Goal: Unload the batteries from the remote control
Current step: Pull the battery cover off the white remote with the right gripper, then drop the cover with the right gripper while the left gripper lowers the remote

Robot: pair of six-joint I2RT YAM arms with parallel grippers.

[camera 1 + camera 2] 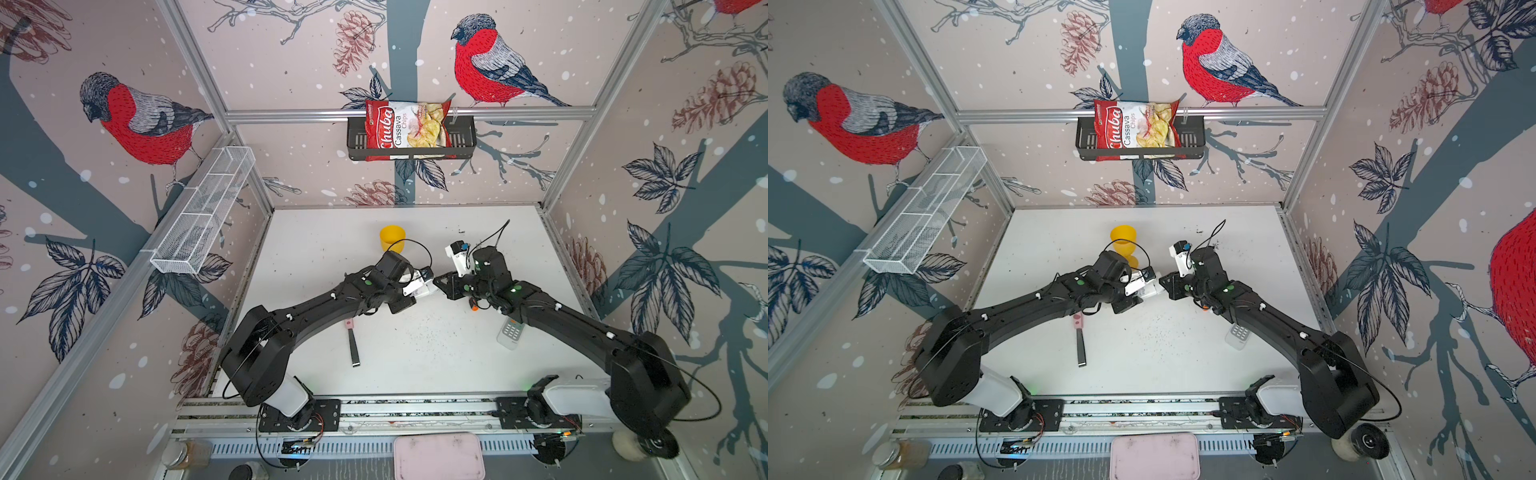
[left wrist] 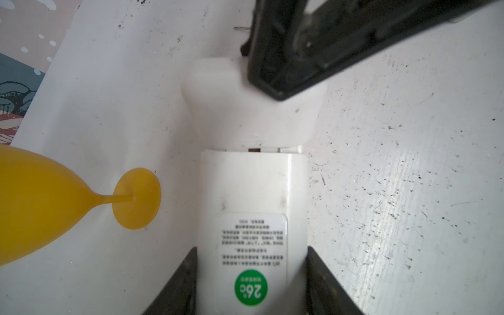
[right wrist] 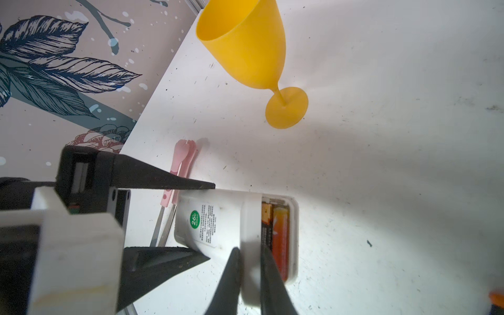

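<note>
Your left fingers stand partly open, clamped on the sides of the remote, beside the yellow goblet. Your right fingers are pinched tight on its white cover, raised off the bay. The batteries, orange and black, lie side by side in the uncovered bay.
</note>
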